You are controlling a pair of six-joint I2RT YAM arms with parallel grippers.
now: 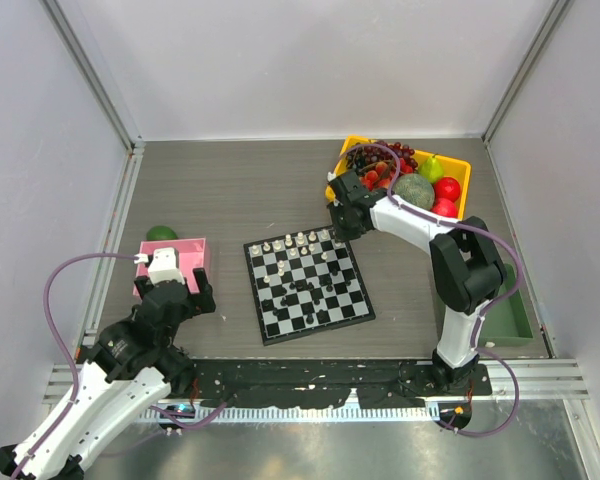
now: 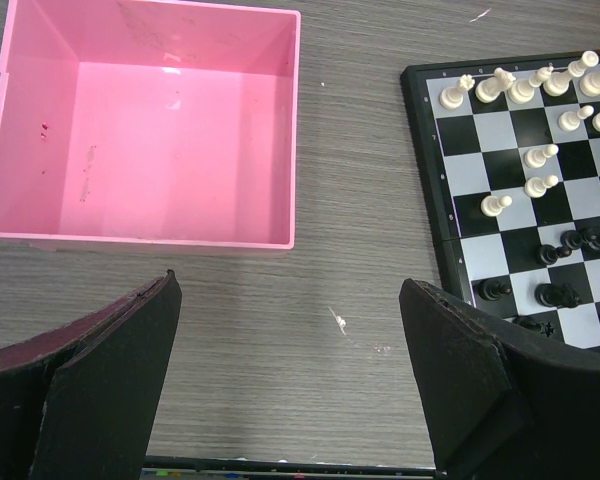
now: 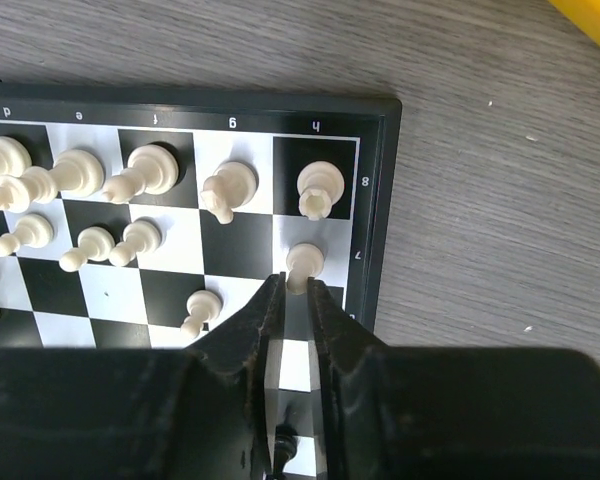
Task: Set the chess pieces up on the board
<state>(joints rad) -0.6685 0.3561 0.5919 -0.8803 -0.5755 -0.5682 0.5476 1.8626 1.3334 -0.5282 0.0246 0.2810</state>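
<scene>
Here the right pincer (image 3: 297,290), nearly closed, pinches a white pawn (image 3: 304,258).

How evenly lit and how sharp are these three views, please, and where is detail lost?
Top external view: soft, even light, faint shadows; the chess pieces on the board are too small to identify. Left wrist view: pink tray and table crisp, left gripper dark and featureless. Right wrist view: white pawn sharp, right gripper a black, blurred foreground mass.
</scene>
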